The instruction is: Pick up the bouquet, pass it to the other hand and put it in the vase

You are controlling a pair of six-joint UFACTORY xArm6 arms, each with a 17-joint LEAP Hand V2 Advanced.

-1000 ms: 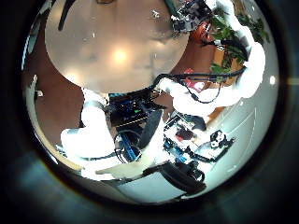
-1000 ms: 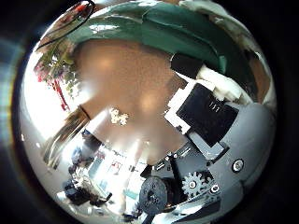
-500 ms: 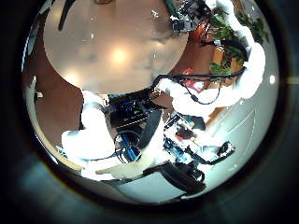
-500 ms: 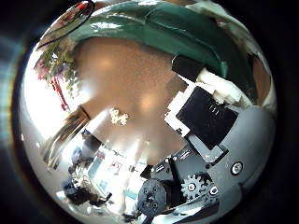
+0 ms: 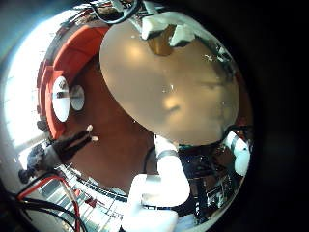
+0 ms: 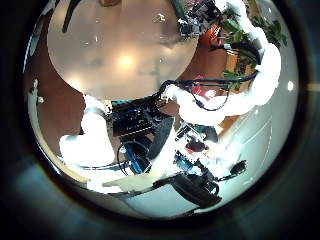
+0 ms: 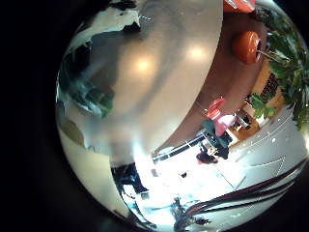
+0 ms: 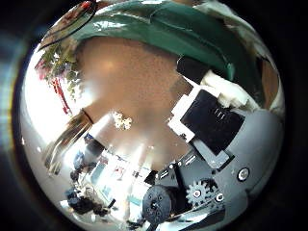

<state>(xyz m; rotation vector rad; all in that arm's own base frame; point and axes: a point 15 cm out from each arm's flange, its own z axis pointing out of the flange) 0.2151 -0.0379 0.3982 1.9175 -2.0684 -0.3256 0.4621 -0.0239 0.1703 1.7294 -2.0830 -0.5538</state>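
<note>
I can make out the bouquet's green wrapping. In the left little finger side palm view a round table [image 5: 183, 92] lies below the left palm. At its far rim a hand [image 5: 170, 29] hangs over a small upright thing [image 5: 159, 44], perhaps the vase. The left thumb side palm view shows the left hand [image 6: 125, 135], fingers relaxed and holding nothing, and that other hand [image 6: 200, 15] at the table's [image 6: 120, 50] rim. In the right thumb side palm view the right hand's fingers [image 8: 212, 111] are straight, with nothing between them.
The right little finger side palm view shows the shiny table top [image 7: 145, 87] with round seats [image 7: 246, 43] and potted plants [image 7: 285, 48] beyond it. The bouquet's green wrapping and a plant [image 8: 58, 63] show in the right thumb side palm view.
The left thumb side palm view has shifted slightly, so the left hand has moved a little. The right thumb side palm view is unchanged.
</note>
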